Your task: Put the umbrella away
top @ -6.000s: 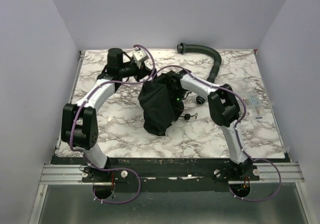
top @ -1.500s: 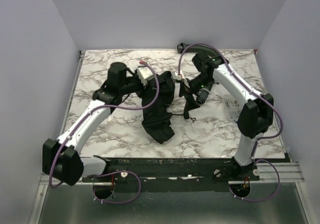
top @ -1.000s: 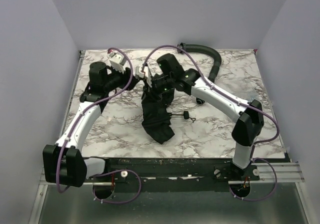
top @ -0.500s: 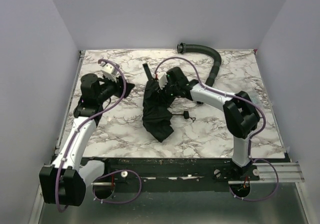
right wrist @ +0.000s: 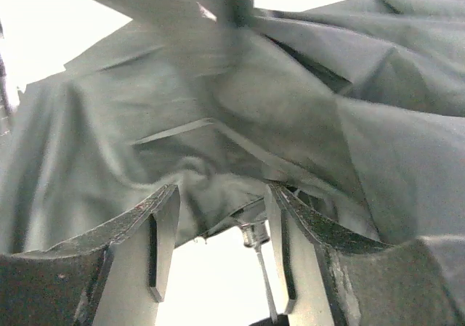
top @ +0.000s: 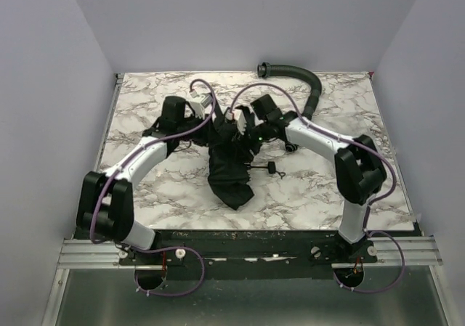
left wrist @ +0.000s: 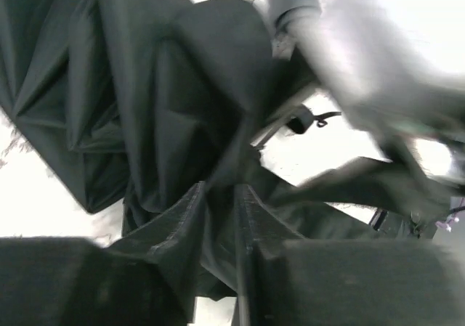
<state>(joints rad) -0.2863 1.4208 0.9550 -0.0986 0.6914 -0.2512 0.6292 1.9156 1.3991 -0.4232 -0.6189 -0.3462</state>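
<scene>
CLOSING IN ON THE CANOPY: My two grippers meet at the far end of the black fabric compact umbrella [top: 229, 168]. It lies half-collapsed in a crumpled, elongated heap at the middle of the white marble-patterned table [top: 145, 188]. A black ribbed corrugated hose [top: 301, 75] sits well apart from it at the far edge.

My left gripper [left wrist: 218, 221] has its jaws nearly together, nipping a fold of canopy. My right gripper [right wrist: 221, 257] stands with its jaws apart and only bright tabletop between them. The cloth bunches just beyond its fingertips, and a thin metal rod [right wrist: 254, 240] of the frame pokes out there.

From above, the heap's far end sits between the two wrists, and the rest trails back toward my bases.

I judge the umbrella light, but awkward to handle. The fabric looks limp and slick, draped over thin ribs that would bend if forced. A pinch of cloth alone is likely to drag or slip rather than lift it. A surer hold would be across the gathered bundle or on the stiff frame beneath the folds.
</scene>
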